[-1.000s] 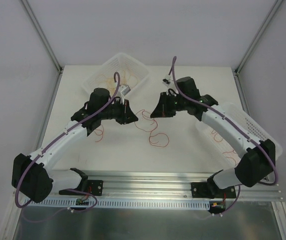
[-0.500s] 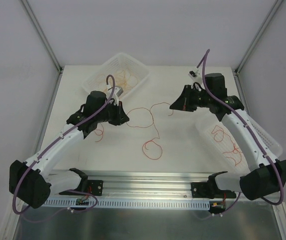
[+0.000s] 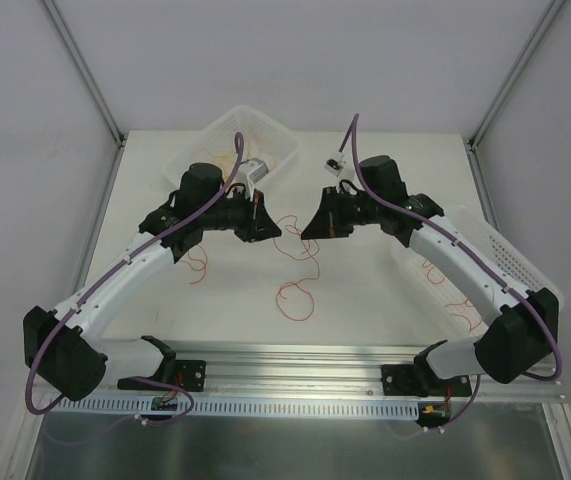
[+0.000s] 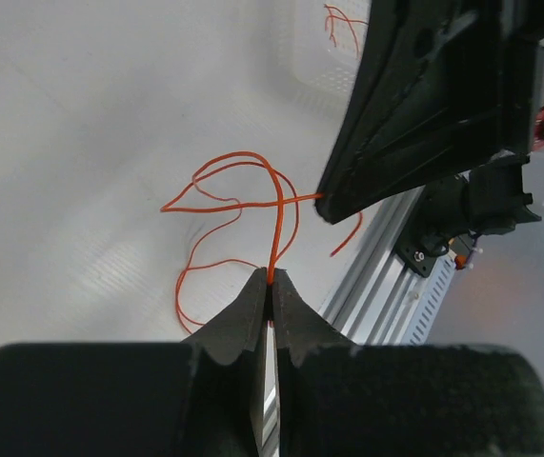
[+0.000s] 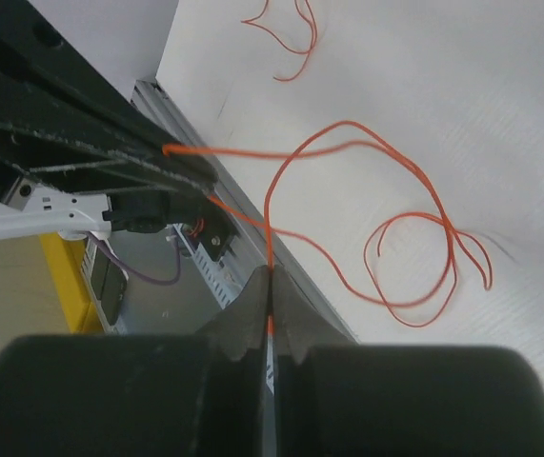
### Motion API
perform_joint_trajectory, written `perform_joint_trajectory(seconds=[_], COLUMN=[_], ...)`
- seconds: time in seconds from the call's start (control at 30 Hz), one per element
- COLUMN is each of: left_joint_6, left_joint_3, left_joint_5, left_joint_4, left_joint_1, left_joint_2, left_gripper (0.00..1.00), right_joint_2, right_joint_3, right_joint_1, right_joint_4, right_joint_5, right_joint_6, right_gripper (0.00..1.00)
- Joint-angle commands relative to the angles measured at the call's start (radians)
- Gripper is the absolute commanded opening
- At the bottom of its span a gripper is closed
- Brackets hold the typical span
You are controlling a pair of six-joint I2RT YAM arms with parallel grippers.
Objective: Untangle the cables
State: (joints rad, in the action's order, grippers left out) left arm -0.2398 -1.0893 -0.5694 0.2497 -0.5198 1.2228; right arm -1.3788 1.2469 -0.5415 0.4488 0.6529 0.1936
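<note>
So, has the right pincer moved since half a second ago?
Yes. Gripping an orange cable, the right pincer has swung left, away from the white basket on the right, toward the left pincer.

Place: robotics lab test cell | Enclosure: white table (image 3: 365, 300) boxed in by plain white walls (image 3: 295, 60) and metal frame posts (image 3: 83, 68) | Table's near edge: aluminium rail (image 3: 295, 358) carrying two bolted robot arms, left arm (image 3: 130, 275) and right arm (image 3: 455, 255) | Table's far-left corner and right side: white plastic baskets (image 3: 210, 126).
</note>
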Motion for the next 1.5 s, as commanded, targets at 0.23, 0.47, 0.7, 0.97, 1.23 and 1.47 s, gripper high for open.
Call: perform_joint_trajectory(seconds=[0.23, 0.47, 0.7, 0.97, 1.23, 1.47], left_joint_6=[-0.016, -0.052, -0.075, -0.032, 0.083, 0.151], left_joint_3=[-0.078, -0.017, 0.002, -0.041, -0.086, -0.069], left_joint_5=[-0.093, 0.051, 0.123, 0.011, -0.063, -0.144], left_joint_4=[-0.035, -0.053, -0.056, -0.059, -0.058, -0.056], left_joint_1=[-0.08, -0.078, -0.078, -0.078, -0.078, -0.077], left_joint_2=[0.006, -0.043, -0.043, -0.026, -0.046, -0.1], left_gripper=[0.0, 0.0, 0.0, 0.0, 0.0, 0.0], right_joint_2=[-0.065, -0.019, 0.121, 0.207, 0.241, 0.166], right_joint_3=[-0.124, -0.092, -0.035, -0.079, -0.119, -0.23], right_joint_1=[-0.104, -0.127, -0.117, -0.077, -0.074, -0.051], right_joint_4=[-0.487, -0.307, -0.056, 0.004, -0.009, -0.148], right_joint_5=[-0.113, -0.194, -0.351, -0.383, -0.334, -0.283], right_joint_6=[0.216, 0.077, -0.135, -0.22, -0.35, -0.313], right_gripper=[0.07, 0.57, 0.55, 0.54, 0.99, 1.0])
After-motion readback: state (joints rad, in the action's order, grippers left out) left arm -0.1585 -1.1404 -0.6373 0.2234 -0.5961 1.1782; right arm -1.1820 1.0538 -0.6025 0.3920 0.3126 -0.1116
